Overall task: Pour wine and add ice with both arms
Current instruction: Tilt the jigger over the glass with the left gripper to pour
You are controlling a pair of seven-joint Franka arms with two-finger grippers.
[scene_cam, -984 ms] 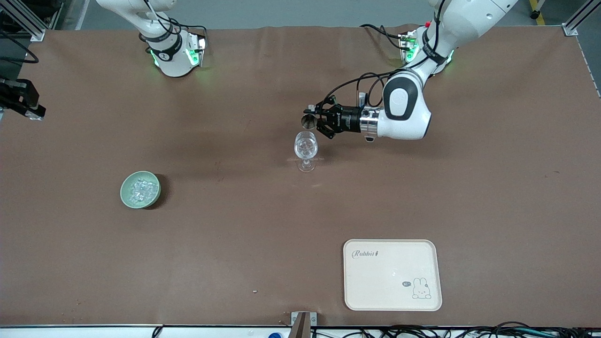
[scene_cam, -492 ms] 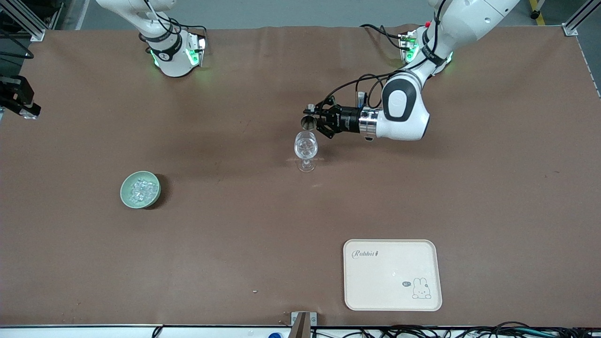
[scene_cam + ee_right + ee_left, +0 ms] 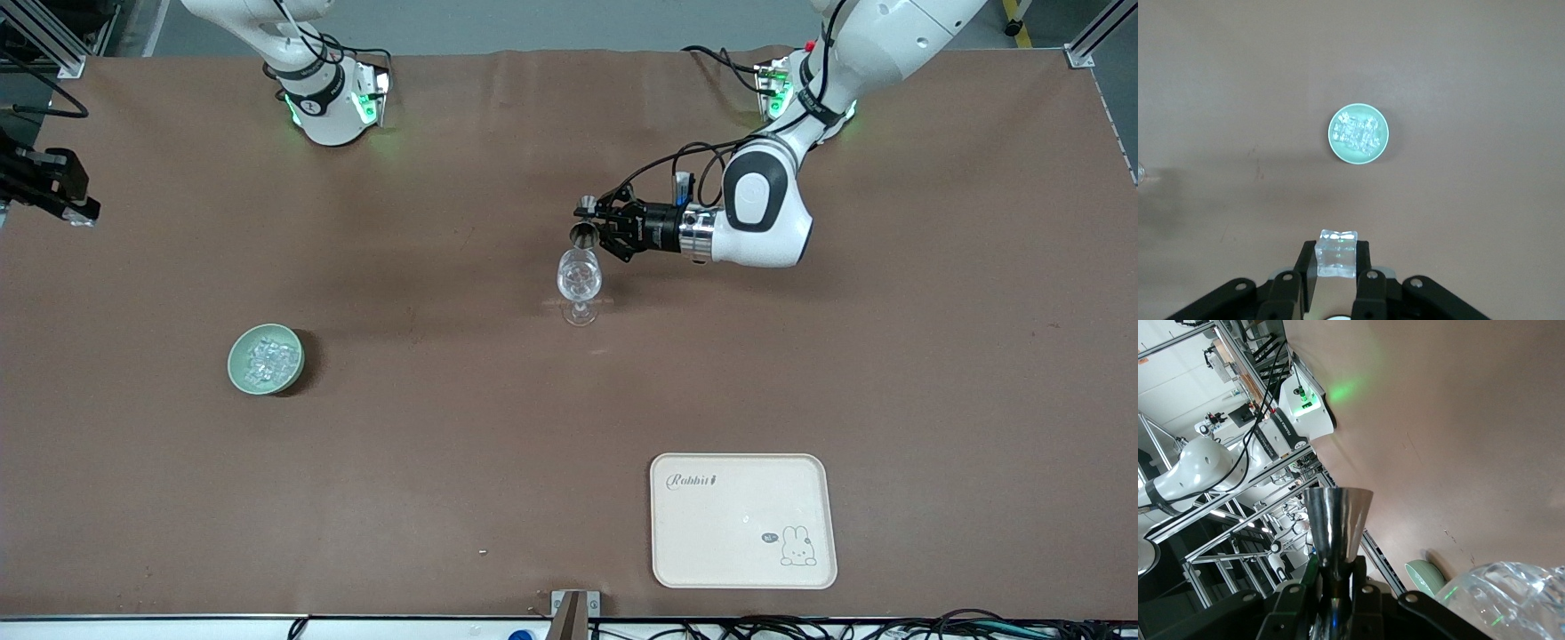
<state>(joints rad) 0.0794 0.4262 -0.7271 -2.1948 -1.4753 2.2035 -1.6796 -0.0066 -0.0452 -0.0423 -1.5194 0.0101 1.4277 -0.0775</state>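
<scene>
My left gripper (image 3: 597, 233) is shut on a steel jigger (image 3: 582, 234), held on its side just over the rim of a clear stemmed wine glass (image 3: 579, 277) at mid-table. In the left wrist view the jigger (image 3: 1337, 520) sticks out from the gripper (image 3: 1336, 583), with the glass bowl (image 3: 1511, 597) close beside it. The wine is hidden from me. My right gripper (image 3: 1336, 263) is shut on one ice cube (image 3: 1337, 248), high over the pale green bowl (image 3: 1359, 133) of ice. In the front view it shows at the edge (image 3: 53, 188), with the bowl (image 3: 266, 358) below.
A cream tray (image 3: 742, 520) with a rabbit print lies near the front camera, toward the left arm's end. The arm bases (image 3: 333, 102) stand along the table's back edge. Brown cloth covers the whole table.
The left wrist has crept slightly with the jigger still over the glass. The right gripper at the view's edge has shifted a little, still holding its cube.
</scene>
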